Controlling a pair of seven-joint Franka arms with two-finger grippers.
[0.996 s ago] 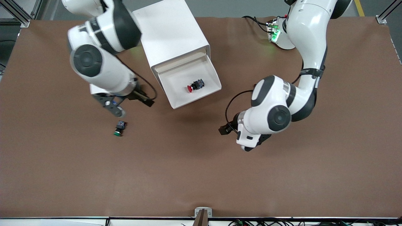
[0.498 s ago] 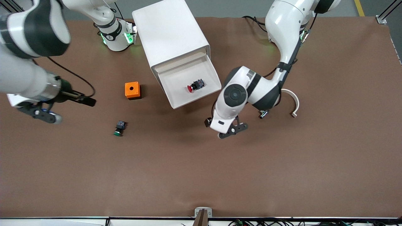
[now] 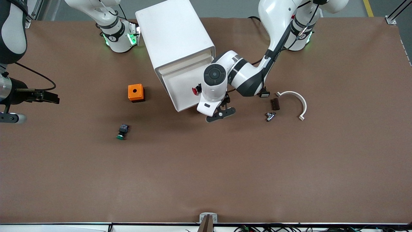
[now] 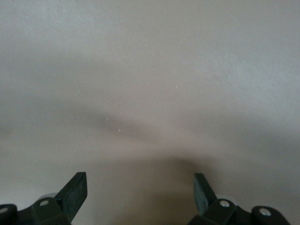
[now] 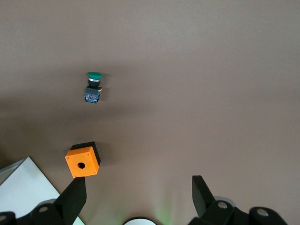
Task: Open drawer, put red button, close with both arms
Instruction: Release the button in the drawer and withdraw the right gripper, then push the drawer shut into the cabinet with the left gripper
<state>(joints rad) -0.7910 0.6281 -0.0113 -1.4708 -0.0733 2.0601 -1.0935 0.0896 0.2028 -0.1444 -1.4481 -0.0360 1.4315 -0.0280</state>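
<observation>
Red button (image 3: 195,91) in open drawer (image 3: 180,84); left gripper (image 4: 140,199) and right gripper (image 5: 139,199) both spread, empty.

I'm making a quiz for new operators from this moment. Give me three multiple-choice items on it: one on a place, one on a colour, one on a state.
1. Where is the small push button with the round red cap?
A. in the open drawer of the white cabinet
B. on the brown table beside the orange box
C. in the right hand

2. What colour is the cap of the small push button lying on the bare brown table?
A. red
B. yellow
C. green

3. How does the white drawer stand?
A. shut flush
B. pulled out
C. lifted off the table

Answers:
1. A: its red cap shows inside the drawer, beside the left arm's wrist.
2. C: the green cap shows in the front view and in the right wrist view.
3. B: its tray projects from the white box cabinet, with the left hand at its front edge.
</observation>
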